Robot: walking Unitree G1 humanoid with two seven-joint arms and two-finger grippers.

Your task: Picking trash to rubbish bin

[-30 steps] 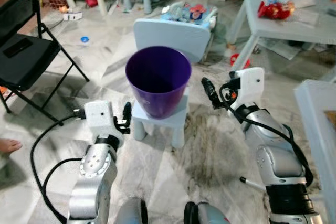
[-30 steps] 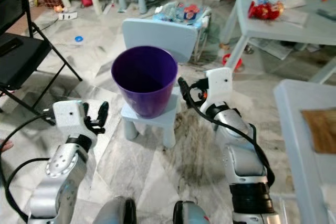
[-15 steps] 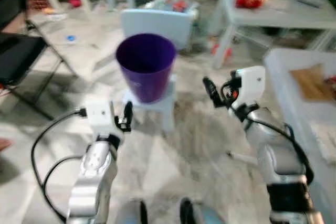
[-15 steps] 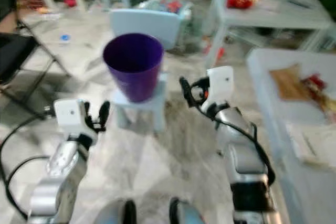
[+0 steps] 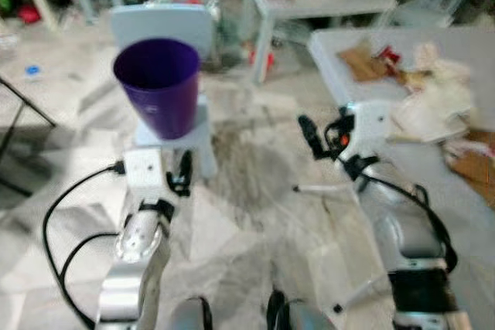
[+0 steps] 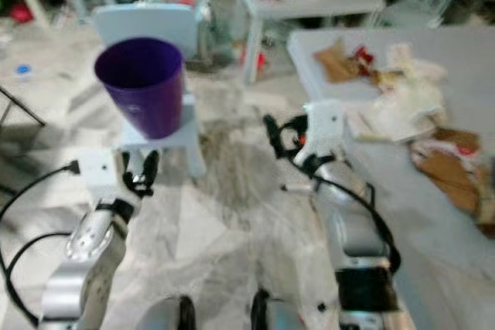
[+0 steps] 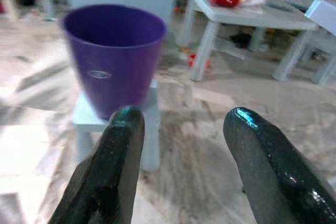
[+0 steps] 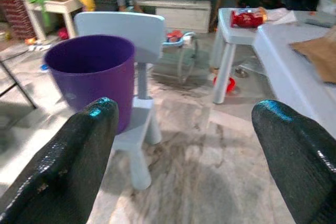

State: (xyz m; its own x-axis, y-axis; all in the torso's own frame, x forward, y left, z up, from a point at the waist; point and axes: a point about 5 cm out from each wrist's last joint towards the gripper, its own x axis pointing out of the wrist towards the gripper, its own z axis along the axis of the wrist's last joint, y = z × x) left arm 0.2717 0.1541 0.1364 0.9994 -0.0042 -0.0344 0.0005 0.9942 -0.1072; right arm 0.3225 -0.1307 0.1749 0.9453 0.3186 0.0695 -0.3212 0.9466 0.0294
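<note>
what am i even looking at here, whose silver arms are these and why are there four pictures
They belong to a walking humanoid robot. Two pictures come from cameras in its head, looking down and forward; two come from cameras on its wrists, looking along each tool's black fingers. The left tool and right tool are both open and hold nothing. Ahead on the left, a purple bin stands on a small pale blue chair. On the right, a pale table carries crumpled paper and brown wrappers, likely the trash to collect.

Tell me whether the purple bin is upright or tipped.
Upright. The purple bin stands on the small chair's seat, its open rim level and facing up.
</note>
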